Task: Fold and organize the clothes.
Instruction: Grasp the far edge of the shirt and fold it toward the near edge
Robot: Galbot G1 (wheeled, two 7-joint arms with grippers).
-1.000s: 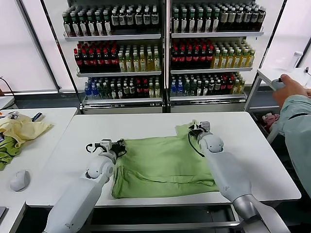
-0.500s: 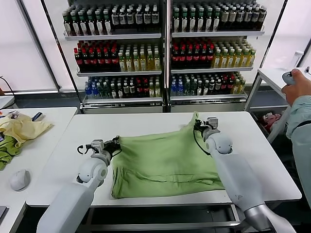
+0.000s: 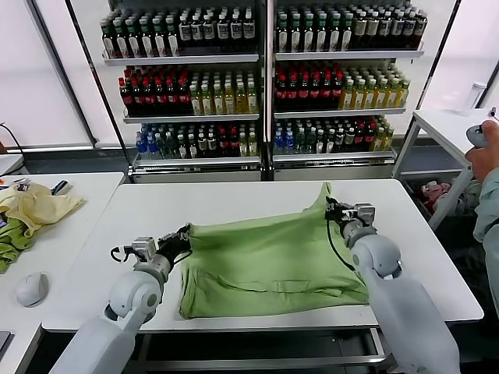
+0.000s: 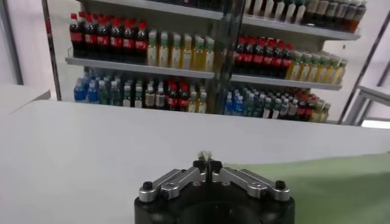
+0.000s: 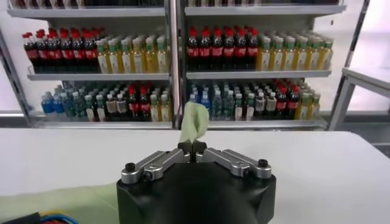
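The light green shirt [image 3: 265,261] lies spread on the white table [image 3: 234,204], its print not showing. My left gripper [image 3: 182,236] is shut on the shirt's left edge; a small tuft of green cloth [image 4: 207,156] sticks out between its closed fingers [image 4: 208,168]. My right gripper [image 3: 332,207] is shut on the shirt's far right corner and lifts it into a peak [image 3: 323,193]. In the right wrist view a strip of green cloth [image 5: 195,123] stands up from the closed gripper [image 5: 192,148].
Drink shelves [image 3: 265,78] stand behind the table. A side table at left holds a pale yellow cloth [image 3: 35,206], a darker green cloth [image 3: 9,241] and a mouse [image 3: 31,288]. A person's arm [image 3: 487,195] is at the right edge.
Both grippers have moved apart, left one leftward, right one rightward, stretching the shirt wider. The right corner has risen into a taller peak. The person's arm has drawn back to the right.
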